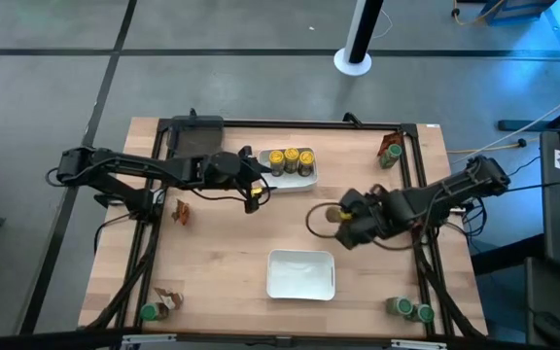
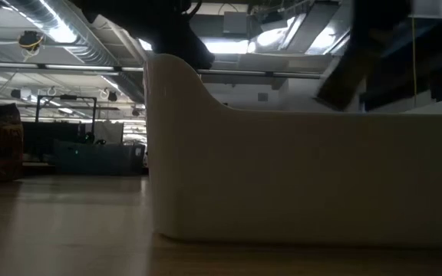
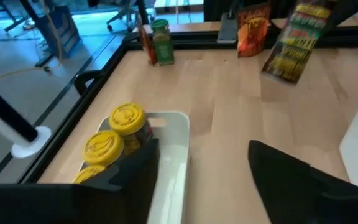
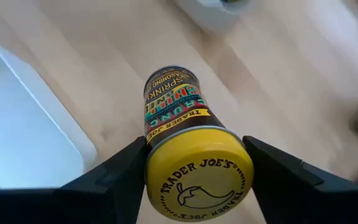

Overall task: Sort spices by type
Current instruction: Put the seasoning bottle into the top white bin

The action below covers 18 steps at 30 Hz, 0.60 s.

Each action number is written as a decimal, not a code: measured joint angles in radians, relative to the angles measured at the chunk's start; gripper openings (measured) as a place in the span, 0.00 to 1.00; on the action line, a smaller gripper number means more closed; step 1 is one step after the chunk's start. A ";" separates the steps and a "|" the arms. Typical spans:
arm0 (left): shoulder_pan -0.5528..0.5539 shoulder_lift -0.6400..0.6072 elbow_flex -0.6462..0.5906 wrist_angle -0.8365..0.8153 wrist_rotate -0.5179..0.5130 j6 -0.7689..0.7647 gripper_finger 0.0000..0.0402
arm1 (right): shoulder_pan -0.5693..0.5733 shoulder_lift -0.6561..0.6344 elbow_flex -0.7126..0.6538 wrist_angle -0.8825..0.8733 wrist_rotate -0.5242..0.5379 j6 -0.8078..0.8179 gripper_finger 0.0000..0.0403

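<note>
My right gripper (image 4: 194, 149) is shut on a yellow-lidded spice jar (image 4: 173, 106), over the table's middle right (image 1: 340, 220). The left wrist view also shows that jar (image 3: 291, 40), tilted in the air. My left gripper (image 3: 204, 152) is open and touches nothing; it hovers beside the far white tray (image 1: 299, 181). Three yellow-lidded jars (image 1: 291, 159) stand in that tray (image 3: 174, 140). A second white tray (image 1: 300, 275) sits near the table's front. Green-lidded jars (image 1: 409, 310) and brown packets (image 1: 180, 211) lie scattered. My right gripper pinches the jar at its yellow lid end (image 4: 160, 163), one finger on each side of the lid. The fingers reach in from the table's right side. The jar points away along the fingers, bottom end foremost, and is lifted clear of the table, tilted.
A dark square bin (image 1: 194, 136) stands at the far left. A green-lidded jar with a packet (image 1: 390, 153) sits at the far right corner, and another pair (image 1: 158, 307) at the near left corner. The low view is filled by a white tray wall (image 2: 305, 176).
</note>
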 joint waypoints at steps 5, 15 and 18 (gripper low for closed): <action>0.000 0.059 0.000 0.072 0.002 0.000 0.33 | -0.069 0.002 0.000 0.182 0.017 -0.207 0.60; -0.029 0.160 0.000 0.186 0.106 0.000 0.04 | -0.159 0.008 0.000 0.427 0.014 -0.456 0.61; -0.034 0.173 0.000 0.214 0.103 0.003 0.01 | -0.179 0.008 0.000 0.457 -0.001 -0.494 0.61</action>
